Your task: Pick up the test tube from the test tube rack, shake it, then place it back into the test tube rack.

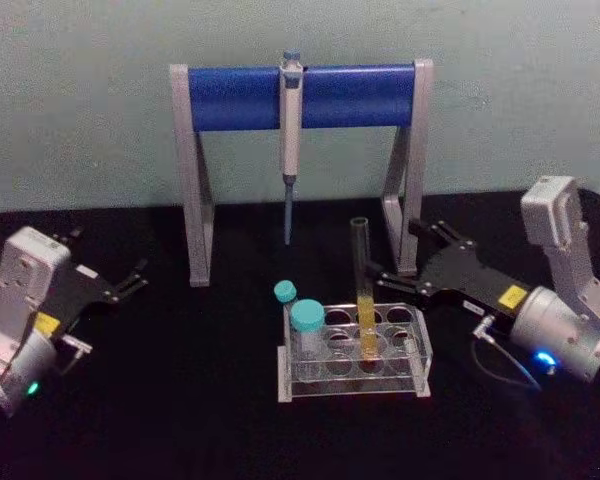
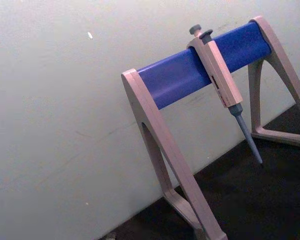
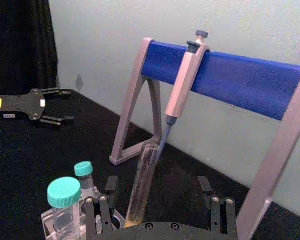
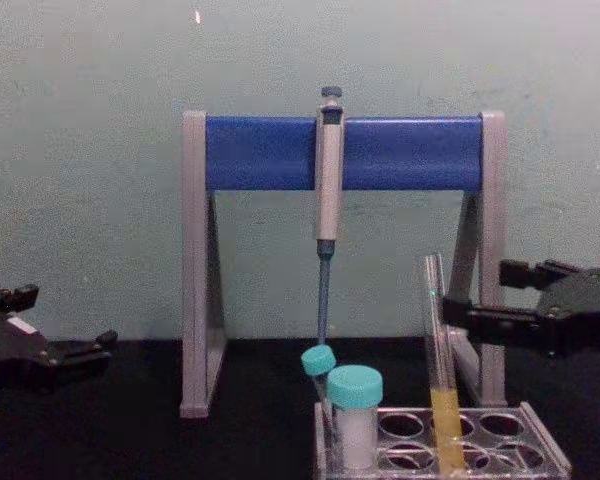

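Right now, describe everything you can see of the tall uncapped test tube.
The test tube is a long, slim, clear glass-looking tube, uncapped, with yellow-orange liquid in its lower part. It stands nearly upright in a hole of the test tube rack, leaning slightly. The open right gripper flanks it without gripping.
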